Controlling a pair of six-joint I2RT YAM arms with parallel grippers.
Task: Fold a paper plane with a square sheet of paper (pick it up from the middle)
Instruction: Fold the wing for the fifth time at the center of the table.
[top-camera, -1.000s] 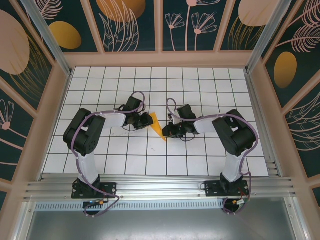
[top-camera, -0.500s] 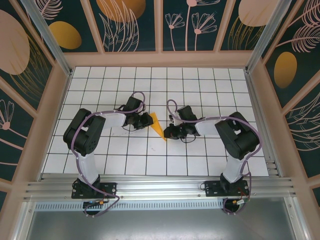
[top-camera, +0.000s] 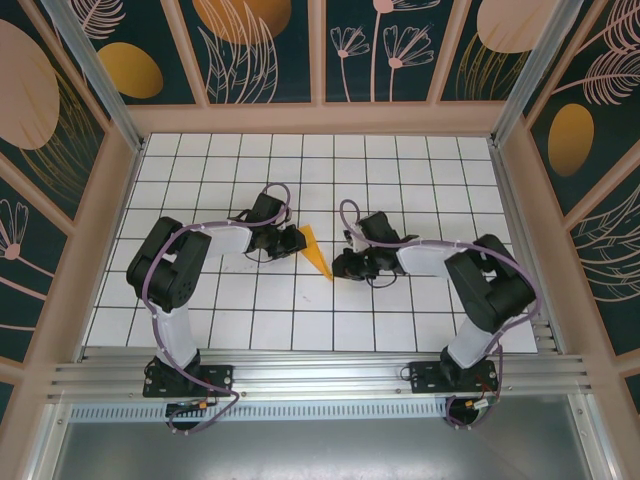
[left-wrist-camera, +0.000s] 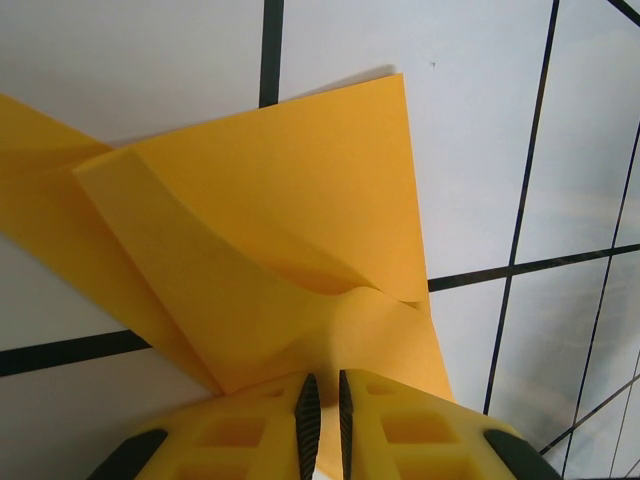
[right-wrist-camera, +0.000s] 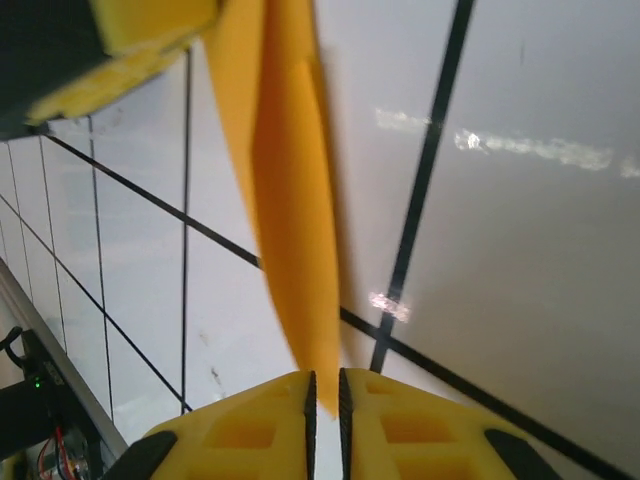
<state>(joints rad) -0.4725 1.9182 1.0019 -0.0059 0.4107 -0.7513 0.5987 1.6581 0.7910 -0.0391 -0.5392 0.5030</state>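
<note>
Left gripper (top-camera: 297, 240) pinching paper plane (top-camera: 316, 251) — right gripper (top-camera: 338, 268) at tip, jaws' state unclear

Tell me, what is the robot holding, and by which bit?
The left end effector pinches the paper by the edge of its wide end. The right end effector is at its pointed tip; a grip there cannot be told.

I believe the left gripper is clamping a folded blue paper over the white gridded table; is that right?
Not quite: the left wrist view shows the folded paper is orange-yellow, not blue. The left gripper does clamp it over the white gridded table.
</note>
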